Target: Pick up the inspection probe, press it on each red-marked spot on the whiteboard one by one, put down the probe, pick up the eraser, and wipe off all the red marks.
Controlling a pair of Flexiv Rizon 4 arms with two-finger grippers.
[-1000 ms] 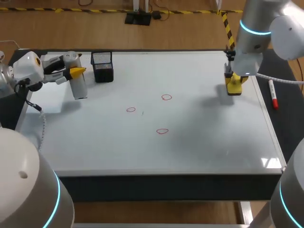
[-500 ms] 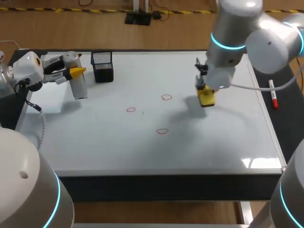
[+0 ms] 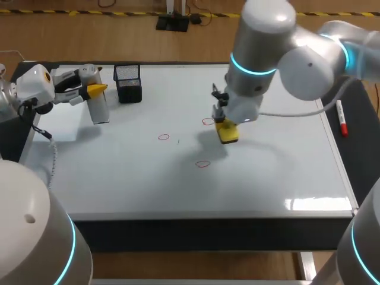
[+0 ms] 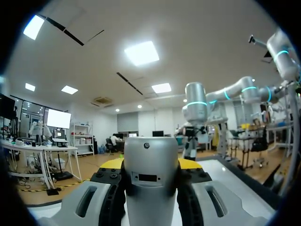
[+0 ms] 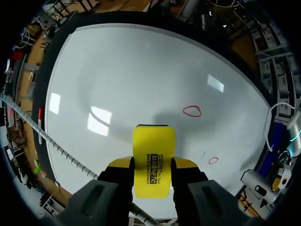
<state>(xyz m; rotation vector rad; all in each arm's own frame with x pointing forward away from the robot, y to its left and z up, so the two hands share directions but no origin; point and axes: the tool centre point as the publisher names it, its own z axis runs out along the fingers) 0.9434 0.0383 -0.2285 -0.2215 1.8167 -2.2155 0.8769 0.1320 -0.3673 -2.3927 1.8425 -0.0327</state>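
My left gripper stays at the whiteboard's far left, shut on the silver cylindrical probe, which hangs upright from it. In the left wrist view the probe fills the space between the yellow-tipped fingers. My right gripper is shut on the yellow eraser over the middle of the whiteboard. It is just right of one red mark. Two more red marks lie to the left and nearer. The right wrist view shows the eraser and, ahead of it, two marks.
A black mesh holder stands at the board's back left, beside the probe. A red marker lies on the dark strip off the board's right edge.
My right arm has carried the eraser leftward from the board's right edge to beside the upper red mark. The left arm and the probe have not moved.
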